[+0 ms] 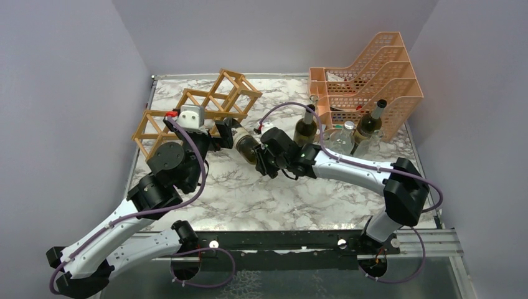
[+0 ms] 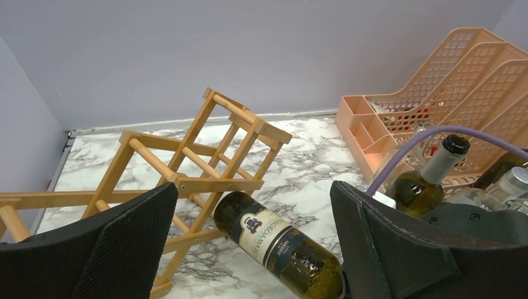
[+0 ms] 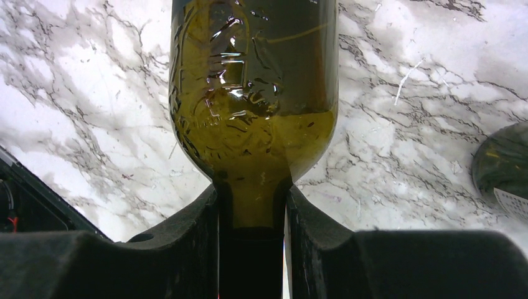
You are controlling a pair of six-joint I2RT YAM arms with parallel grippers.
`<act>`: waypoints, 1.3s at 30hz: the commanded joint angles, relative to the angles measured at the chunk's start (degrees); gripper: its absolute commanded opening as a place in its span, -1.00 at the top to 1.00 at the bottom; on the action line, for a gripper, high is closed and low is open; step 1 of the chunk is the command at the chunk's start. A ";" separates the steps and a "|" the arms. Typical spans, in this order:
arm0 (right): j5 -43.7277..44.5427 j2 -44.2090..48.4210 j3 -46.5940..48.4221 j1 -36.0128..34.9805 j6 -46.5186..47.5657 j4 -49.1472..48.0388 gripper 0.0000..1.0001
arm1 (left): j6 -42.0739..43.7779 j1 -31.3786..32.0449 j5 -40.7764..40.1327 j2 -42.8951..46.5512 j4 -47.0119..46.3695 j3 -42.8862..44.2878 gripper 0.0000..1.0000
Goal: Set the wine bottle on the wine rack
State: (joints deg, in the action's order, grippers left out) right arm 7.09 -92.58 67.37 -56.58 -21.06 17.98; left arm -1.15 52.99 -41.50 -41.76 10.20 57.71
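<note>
A dark green wine bottle with a blue and cream label lies tilted, its base pointing at the wooden wine rack. My right gripper is shut on the bottle's neck; the bottle's shoulder fills the right wrist view. In the left wrist view the bottle has its base at the rack's lower sticks. My left gripper is open, its fingers held higher than the bottle and to the left of it.
A peach-orange mesh tray organiser stands at the back right. Three more bottles stand in front of it, close behind my right arm. Grey walls close the table on three sides.
</note>
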 commanded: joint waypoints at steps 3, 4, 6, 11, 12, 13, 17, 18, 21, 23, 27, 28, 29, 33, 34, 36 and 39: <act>2.54 -1.02 1.97 -0.21 -0.65 -12.60 0.98 | -0.84 0.18 -0.38 -1.58 1.96 2.95 -0.98; 2.47 -1.36 1.66 -0.21 -0.72 -14.31 0.98 | -0.84 0.18 -0.37 -1.84 2.12 3.15 -0.98; 2.62 -2.60 1.78 -0.25 -0.97 -15.84 0.98 | -0.97 0.18 -0.35 -2.28 2.52 3.42 -0.98; 2.82 -5.69 1.95 -0.27 -1.18 -21.64 0.98 | -1.12 0.21 0.30 -3.42 4.02 5.58 -0.98; 2.96 -6.29 1.94 -0.23 -1.00 -23.04 0.98 | -1.01 0.23 0.45 -3.62 4.47 6.10 -0.98; 3.00 -6.98 2.03 -0.25 -0.61 -24.48 0.98 | -0.94 0.19 0.63 -3.74 4.60 6.47 -0.98; 4.56 -9.98 4.17 -0.20 1.32 -28.29 0.98 | -0.62 0.18 0.99 -4.30 4.74 8.09 -0.98; 4.70 -10.67 4.83 -0.20 1.73 -28.73 0.98 | -0.63 0.18 1.41 -4.56 4.90 8.64 -0.98; 5.07 -12.40 6.35 -0.25 2.84 -29.14 0.98 | -0.65 0.19 2.30 -5.46 5.64 10.10 -0.98; 4.60 -13.32 7.25 -0.22 3.97 -29.85 0.98 | -0.84 0.18 2.53 -5.98 6.38 10.81 -0.98; 1.54 -16.00 10.25 -0.01 7.09 -29.79 0.98 | -1.41 0.18 4.44 -6.92 7.66 12.05 -0.98; 0.44 -16.70 10.83 0.09 7.88 -30.07 0.98 | -1.55 0.18 5.06 -7.05 7.72 12.29 -0.98; -0.49 -17.14 11.35 0.20 8.28 -30.29 0.98 | -1.53 0.18 5.46 -7.15 7.73 12.45 -0.98; -0.76 -19.56 14.74 0.69 8.45 -29.31 0.98 | -1.50 0.18 5.85 -7.61 8.15 13.33 -0.98; -0.54 -20.22 15.51 0.76 8.23 -29.20 0.98 | -1.56 0.18 5.94 -7.74 8.29 13.65 -0.98; 0.22 -21.59 17.14 0.92 7.74 -28.95 0.96 | -1.59 0.18 6.11 -7.94 8.44 14.09 -0.98; 2.99 -24.03 20.24 0.97 5.76 -27.12 0.93 | -1.66 0.23 5.99 -8.31 8.89 14.79 -0.98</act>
State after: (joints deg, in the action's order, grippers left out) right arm 7.88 -115.46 80.88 -55.77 -14.52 -0.62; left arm -2.20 52.99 -36.71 -49.91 18.55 69.95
